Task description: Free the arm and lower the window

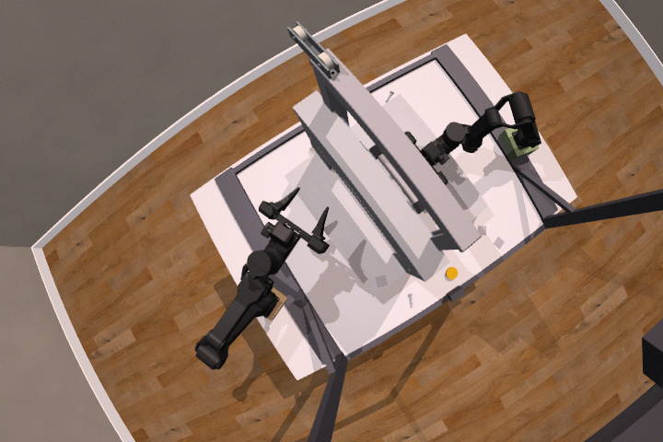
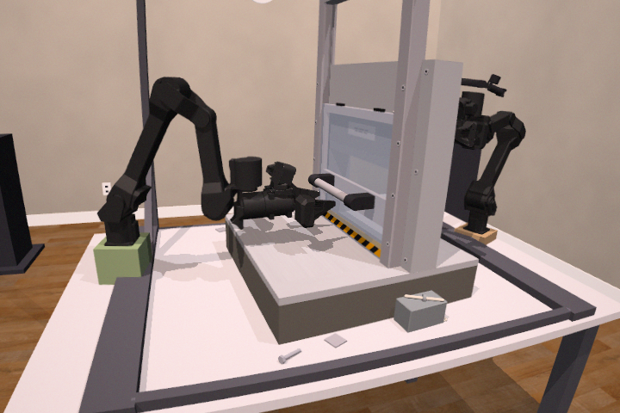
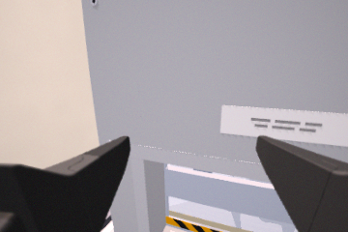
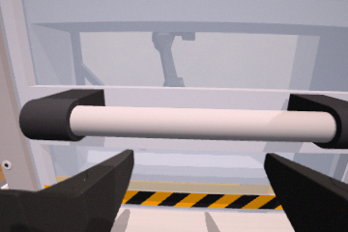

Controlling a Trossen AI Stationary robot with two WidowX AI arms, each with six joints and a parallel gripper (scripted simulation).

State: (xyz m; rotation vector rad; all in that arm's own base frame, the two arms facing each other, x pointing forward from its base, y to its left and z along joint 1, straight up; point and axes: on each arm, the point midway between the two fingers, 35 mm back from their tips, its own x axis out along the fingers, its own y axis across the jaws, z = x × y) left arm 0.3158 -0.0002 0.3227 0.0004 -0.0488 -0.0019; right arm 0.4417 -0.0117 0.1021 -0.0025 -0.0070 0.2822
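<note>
The window hangs in its frame, with its white handle bar facing my right arm. Its lower edge is near the striped sill; I cannot tell whether they touch. My right gripper is open and empty, level, just below and in front of the bar, on its own side. My left gripper is open and empty on the opposite side, apart from the wall panel and raised above the table. The top beam hides the right fingertips in the top view.
The raised grey platform lies under my right gripper. Tall frame posts flank the window. A grey block, a bolt and a small flat plate lie beside the platform. A yellow disc shows near the wall's end.
</note>
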